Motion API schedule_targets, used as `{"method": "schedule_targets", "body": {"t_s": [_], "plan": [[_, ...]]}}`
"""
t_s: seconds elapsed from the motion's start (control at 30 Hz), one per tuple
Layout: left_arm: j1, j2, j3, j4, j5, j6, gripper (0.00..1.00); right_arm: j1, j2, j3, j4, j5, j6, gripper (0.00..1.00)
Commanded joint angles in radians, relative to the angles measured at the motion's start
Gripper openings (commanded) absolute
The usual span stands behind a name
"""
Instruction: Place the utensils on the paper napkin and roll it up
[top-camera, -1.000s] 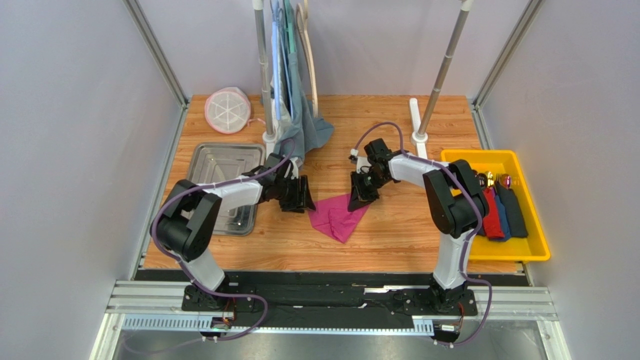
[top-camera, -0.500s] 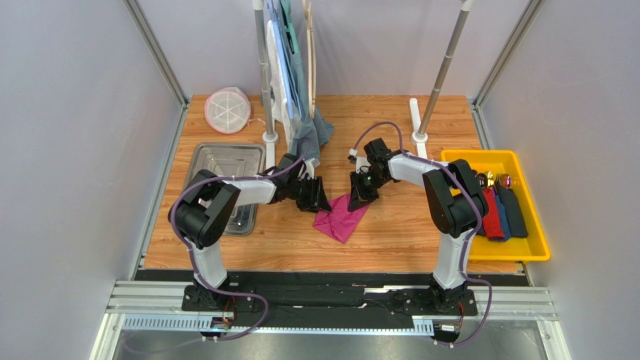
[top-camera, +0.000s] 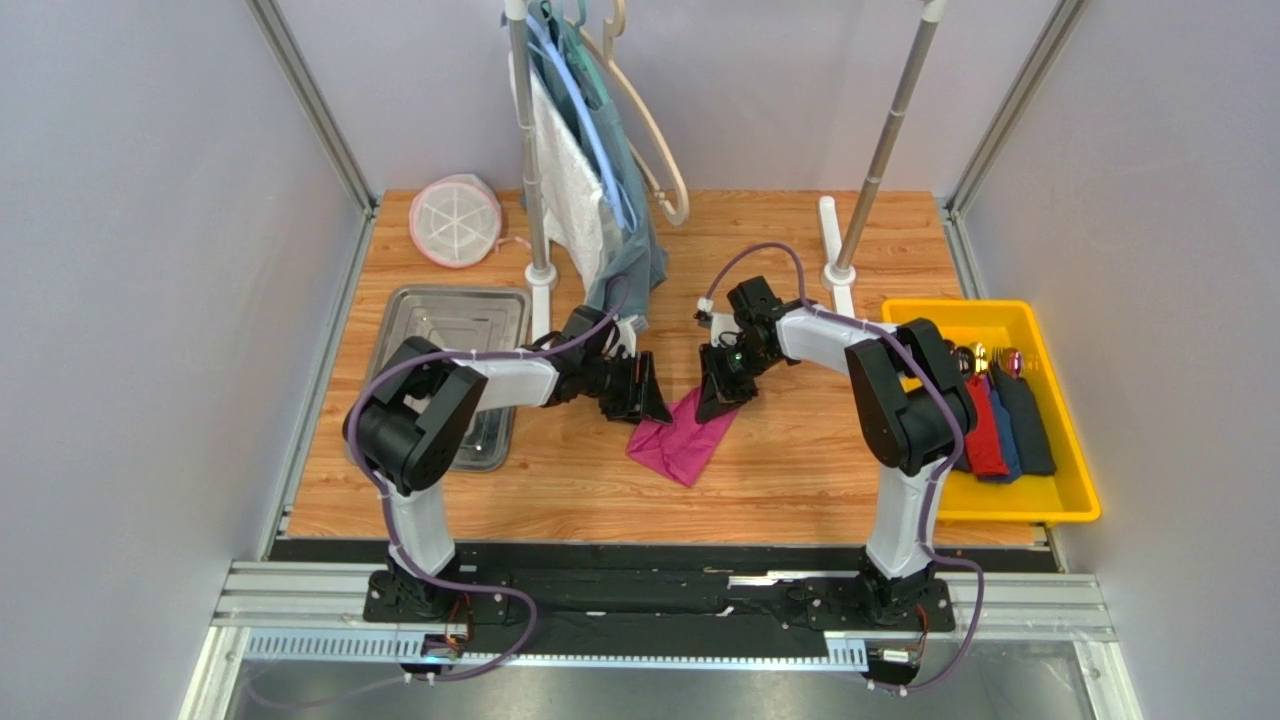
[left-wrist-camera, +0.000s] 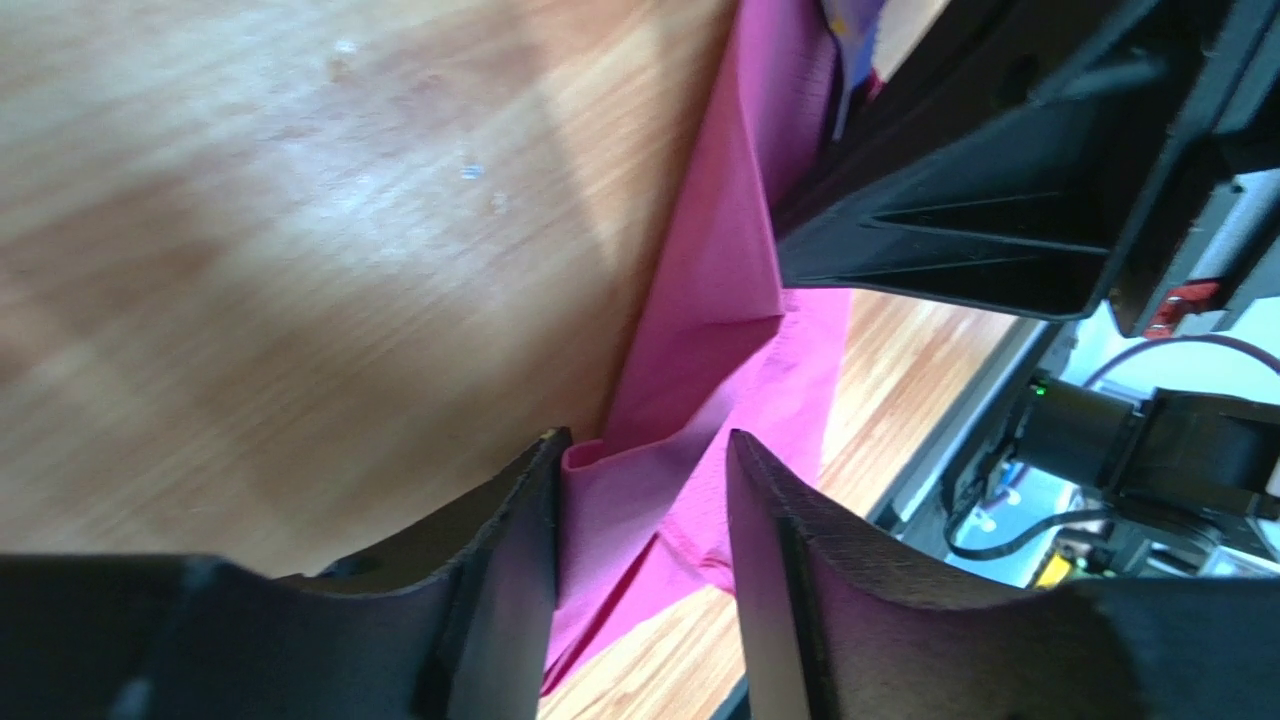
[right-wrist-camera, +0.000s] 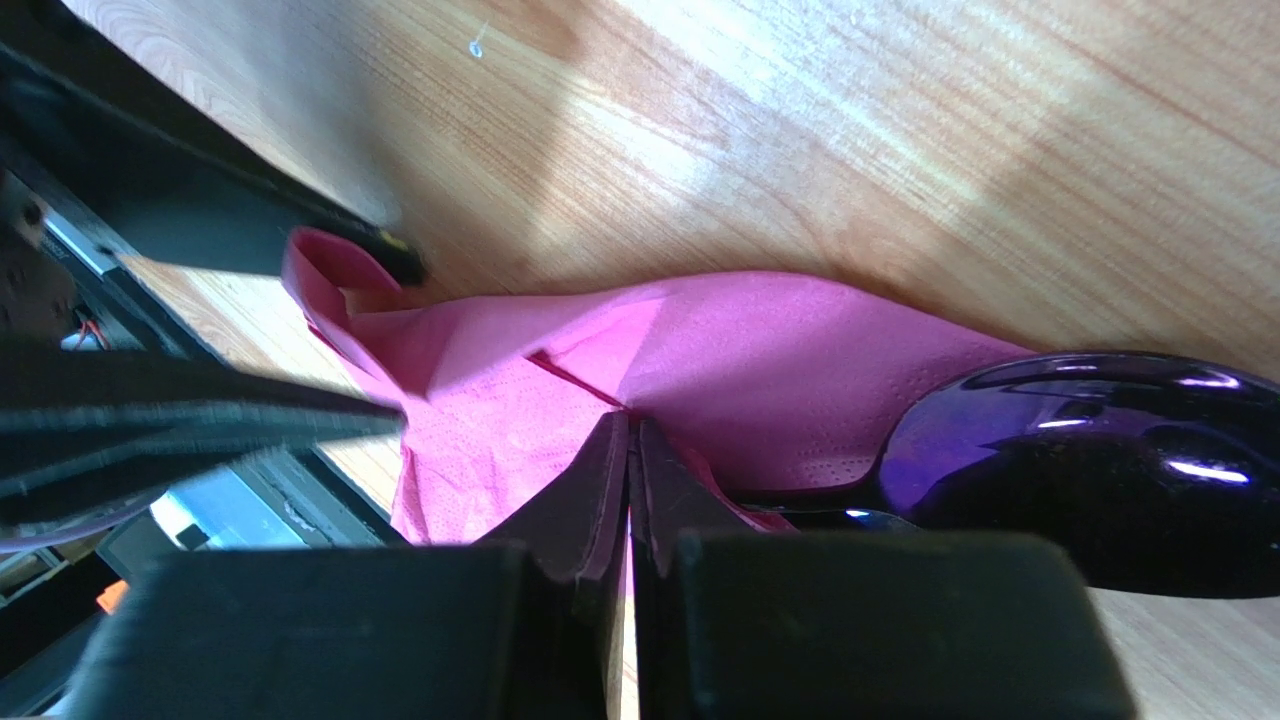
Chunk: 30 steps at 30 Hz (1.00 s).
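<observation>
The thin magenta-pink paper napkin (top-camera: 684, 438) lies crumpled mid wooden tabletop (top-camera: 812, 473), a glossy dark-purple spoon bowl (right-wrist-camera: 1097, 465) at its edge. The right pincer (right-wrist-camera: 628, 438), pressed together, seemingly pinches one fold; the left pincer (left-wrist-camera: 643, 450), spread, straddles another and should close gently, pulling outward without tearing.

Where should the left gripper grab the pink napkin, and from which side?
Pinch the raised fold at the left corner of the napkin, coming in low from the left. It stands off the table, between the open fingers of the left gripper, while the right gripper holds the opposite edge.
</observation>
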Motion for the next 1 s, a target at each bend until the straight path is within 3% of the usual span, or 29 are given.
{"method": "schedule_targets", "body": {"t_s": [0.0,0.03,0.17,0.37,0.57,0.97], "plan": [[0.006,0.021,0.02,-0.093,-0.068,0.085,0.5,0.015,0.065,-0.037,-0.021,0.138,-0.071,0.02],[0.006,0.021,0.018,-0.091,-0.059,0.082,0.49,0.017,0.065,-0.039,-0.019,0.138,-0.069,0.02],[0.004,-0.02,-0.006,-0.058,-0.016,0.064,0.21,0.015,0.07,-0.04,-0.018,0.135,-0.066,0.02],[-0.029,-0.112,-0.006,-0.045,0.036,0.041,0.05,0.017,0.071,-0.039,-0.012,0.134,-0.052,0.02],[-0.074,-0.094,0.014,0.025,0.065,-0.049,0.0,0.017,0.07,-0.043,-0.003,0.132,-0.028,0.01],[-0.157,0.027,0.038,0.053,0.024,-0.137,0.0,0.015,0.06,-0.046,0.004,0.135,-0.005,0.01]]}}
